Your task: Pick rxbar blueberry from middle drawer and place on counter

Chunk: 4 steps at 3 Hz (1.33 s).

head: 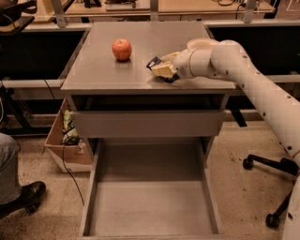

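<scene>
The gripper [162, 70] hangs low over the counter [103, 70], its jaws opening to release the snack bar [153, 62]. Best to leave the bar there, away from the apple [122, 49], and let go gently.

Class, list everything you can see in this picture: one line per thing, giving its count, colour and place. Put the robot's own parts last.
rxbar blueberry: one, dark wrapper, lying under the gripper at the counter's right side
apple: one, red, on the counter, left of the bar
counter: one, grey, top of the cabinet
middle drawer: one, grey, pulled open, lowest in view
upper drawer: one, grey, flat front, below the counter
cardboard box: one, brown, floor left of the cabinet
chair base: one, black, floor at right
shoe: one, black, lower left
desks: count unclear, tan, behind
arm: one, white, reaching from the right
gripper: one, yellowish, over the counter, letting go of the bar
</scene>
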Tool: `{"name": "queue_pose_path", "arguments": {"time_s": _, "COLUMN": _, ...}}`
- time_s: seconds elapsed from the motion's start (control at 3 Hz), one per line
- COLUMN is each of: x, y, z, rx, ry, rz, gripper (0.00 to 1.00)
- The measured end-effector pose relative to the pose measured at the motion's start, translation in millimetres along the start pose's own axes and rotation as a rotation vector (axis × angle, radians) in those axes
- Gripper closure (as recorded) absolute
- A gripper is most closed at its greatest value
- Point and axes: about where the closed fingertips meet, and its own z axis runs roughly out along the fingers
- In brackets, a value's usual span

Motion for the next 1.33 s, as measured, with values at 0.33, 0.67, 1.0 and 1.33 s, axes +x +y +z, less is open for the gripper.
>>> {"name": "queue_pose_path", "arguments": {"time_s": 0.33, "x": 0, "y": 2, "z": 2, "rx": -0.008, "ry": 0.001, "rz": 0.001, "gripper": 0.27}}
{"name": "queue_pose_path", "arguments": {"time_s": 0.67, "x": -4, "y": 9, "z": -1, "rx": -0.026, "ry": -0.003, "rz": -0.005, "gripper": 0.04}}
{"name": "queue_pose_path", "arguments": {"time_s": 1.0, "x": -17, "y": 3, "z": -22, "rx": -0.038, "ry": -0.053, "rz": 0.01, "gripper": 0.0}}
{"name": "queue_pose_path", "arguments": {"time_s": 1.33, "x": -27, "y": -11, "z": -46, "rx": -0.038, "ry": -0.089, "rz": 0.028, "gripper": 0.0}}
